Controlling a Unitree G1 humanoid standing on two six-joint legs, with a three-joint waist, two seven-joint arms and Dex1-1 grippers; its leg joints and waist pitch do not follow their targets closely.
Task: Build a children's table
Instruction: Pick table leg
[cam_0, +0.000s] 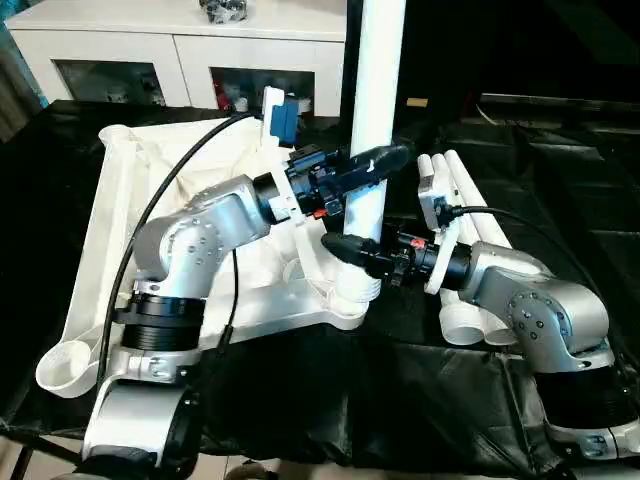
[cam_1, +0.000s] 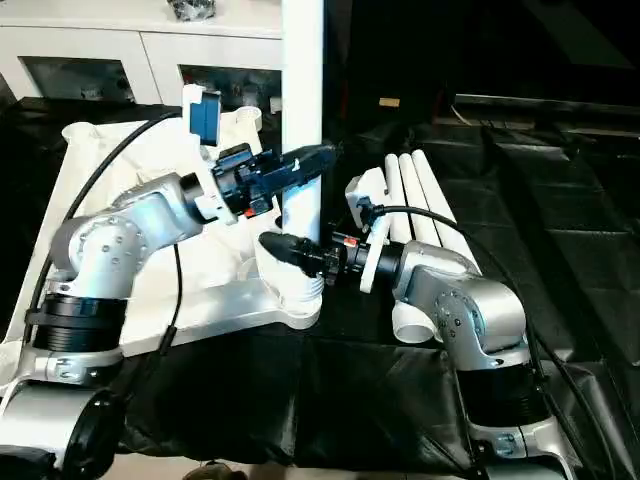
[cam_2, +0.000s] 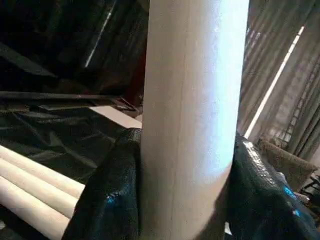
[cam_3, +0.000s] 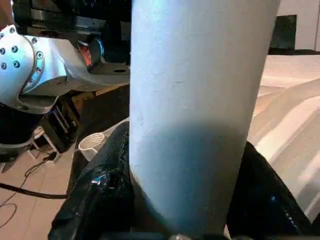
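On upright leg (cam_0: 378, 90), both grippers clamped; no readable writing.

No text, label, brand, number or sign could be read on anything in these views.

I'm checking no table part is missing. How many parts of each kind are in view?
Tabletop: 1
Upright leg, standing in the tabletop's corner socket, held by both claws: 1
Loose legs lying side by side on the black sheet: 3
Total: 5 parts
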